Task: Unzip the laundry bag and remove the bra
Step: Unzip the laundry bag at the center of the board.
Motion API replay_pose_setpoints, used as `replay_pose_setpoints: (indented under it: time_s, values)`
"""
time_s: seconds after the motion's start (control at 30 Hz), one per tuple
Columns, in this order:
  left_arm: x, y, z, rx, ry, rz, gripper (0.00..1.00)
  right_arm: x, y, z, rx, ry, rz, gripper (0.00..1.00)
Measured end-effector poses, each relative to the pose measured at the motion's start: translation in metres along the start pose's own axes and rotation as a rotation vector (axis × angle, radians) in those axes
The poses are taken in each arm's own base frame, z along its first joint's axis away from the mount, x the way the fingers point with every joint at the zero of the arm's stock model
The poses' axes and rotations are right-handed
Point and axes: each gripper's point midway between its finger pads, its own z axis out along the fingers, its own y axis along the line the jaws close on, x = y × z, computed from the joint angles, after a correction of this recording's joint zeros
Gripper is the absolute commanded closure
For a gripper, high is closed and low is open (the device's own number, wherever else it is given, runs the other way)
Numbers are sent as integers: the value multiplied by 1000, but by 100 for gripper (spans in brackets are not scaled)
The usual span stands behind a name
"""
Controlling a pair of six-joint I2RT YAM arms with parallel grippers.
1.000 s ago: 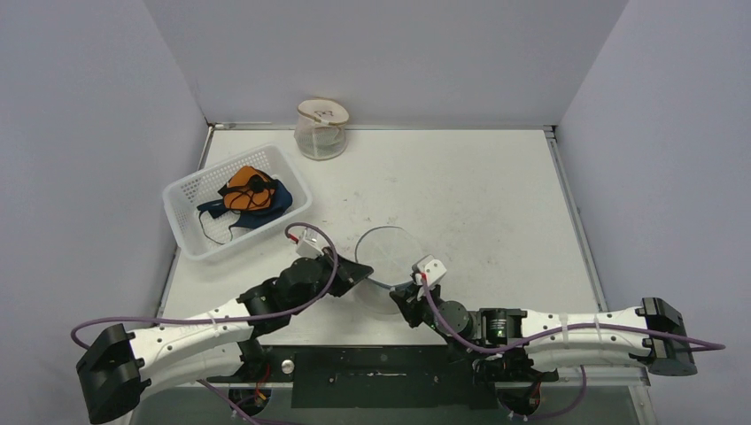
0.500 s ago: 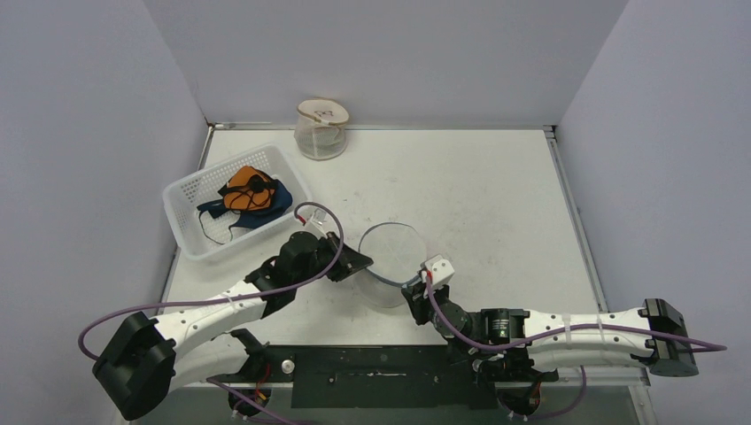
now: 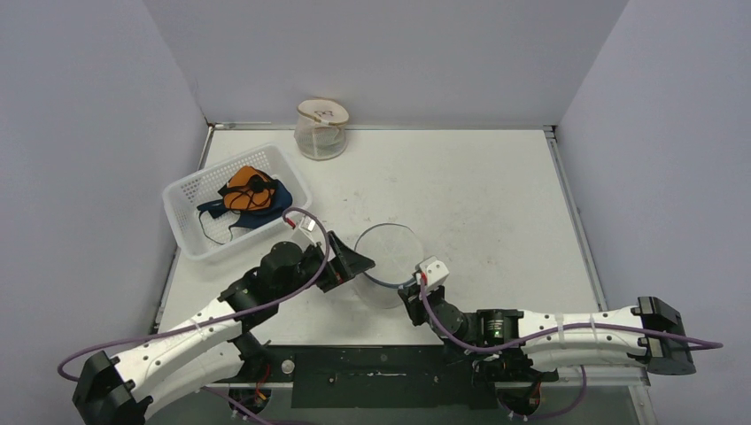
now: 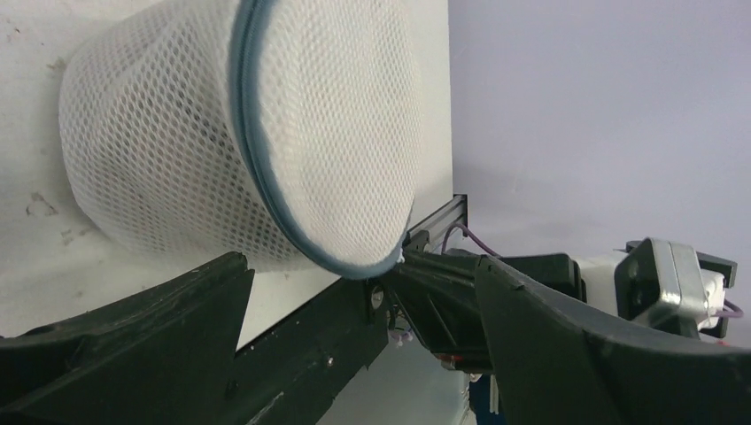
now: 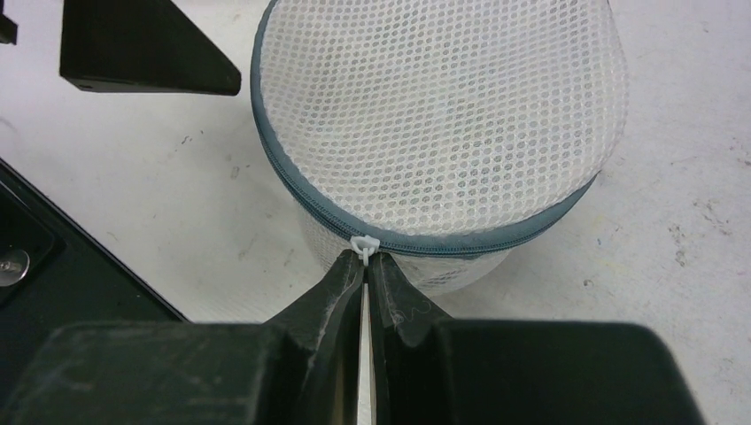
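Note:
The laundry bag (image 3: 387, 257) is a round white mesh drum with a grey-blue zipper around its rim, standing on the table between both arms. My right gripper (image 5: 366, 261) is shut on the small white zipper pull (image 5: 364, 243) at the bag's near edge (image 5: 443, 115). At the bag's left side my left gripper (image 3: 352, 264) stands wide open, with nothing between its fingers. From the left wrist the bag (image 4: 221, 133) fills the upper left, just beyond the open gripper (image 4: 359, 266). The bra is hidden; nothing shows through the mesh.
A white plastic basket (image 3: 190, 239) at the left holds orange and dark blue padded garments (image 3: 250, 193) with black straps. A second mesh bag with a tan top stands at the back edge. Grey walls close in the table on three sides.
My left gripper has gone from shut to wide open beside the bag, and its arm has shifted a little. The right gripper has stayed shut on the zipper pull.

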Motion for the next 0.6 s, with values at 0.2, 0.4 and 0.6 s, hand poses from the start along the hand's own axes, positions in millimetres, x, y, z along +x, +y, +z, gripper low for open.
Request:
replay_pose_setpoints:
  time_s: [0.2,0.4,0.6]
  values:
    - [16,-7,-20,13,-1,13,3,-1,9,4,-28,-7,-9,95]
    - [44,-1,-13,-11,47,-7,10,5,24,10,-86,12,-35,95]
    - [45,9,3,-28,13,-68,26,2,36,11,-144,2,-34,95]
